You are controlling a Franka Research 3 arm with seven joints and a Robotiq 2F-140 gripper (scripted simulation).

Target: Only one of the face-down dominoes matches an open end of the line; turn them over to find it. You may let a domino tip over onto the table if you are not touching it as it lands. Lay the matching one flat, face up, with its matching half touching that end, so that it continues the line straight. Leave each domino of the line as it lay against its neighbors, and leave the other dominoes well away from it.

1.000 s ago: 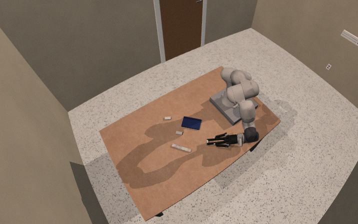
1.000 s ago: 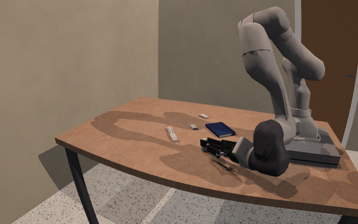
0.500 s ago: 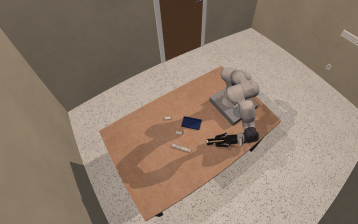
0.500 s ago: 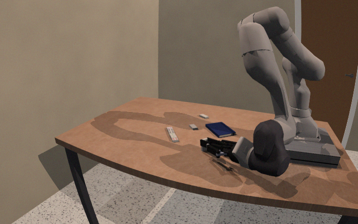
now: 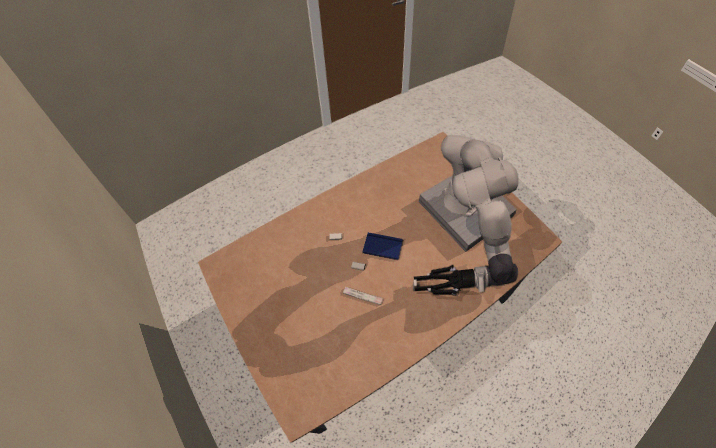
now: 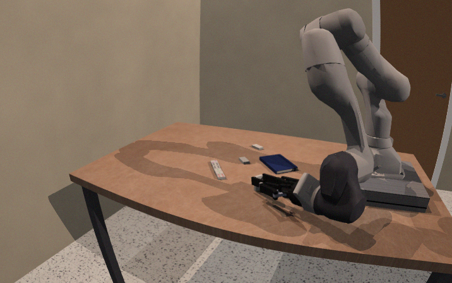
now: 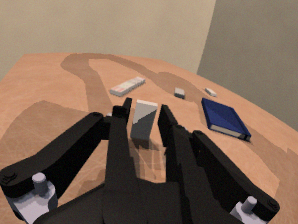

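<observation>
The line of face-up dominoes lies flat left of my gripper; it also shows in the exterior view and the wrist view. Two grey face-down dominoes lie beyond it, one nearer and one farther. My gripper lies low and level over the table, pointing at the line. A third grey domino stands on edge on the table between my fingers. The fingers stand slightly apart from its sides, so the gripper is open.
A blue book lies flat between the face-down dominoes and the robot's base plate. The table's near edge runs close behind the wrist.
</observation>
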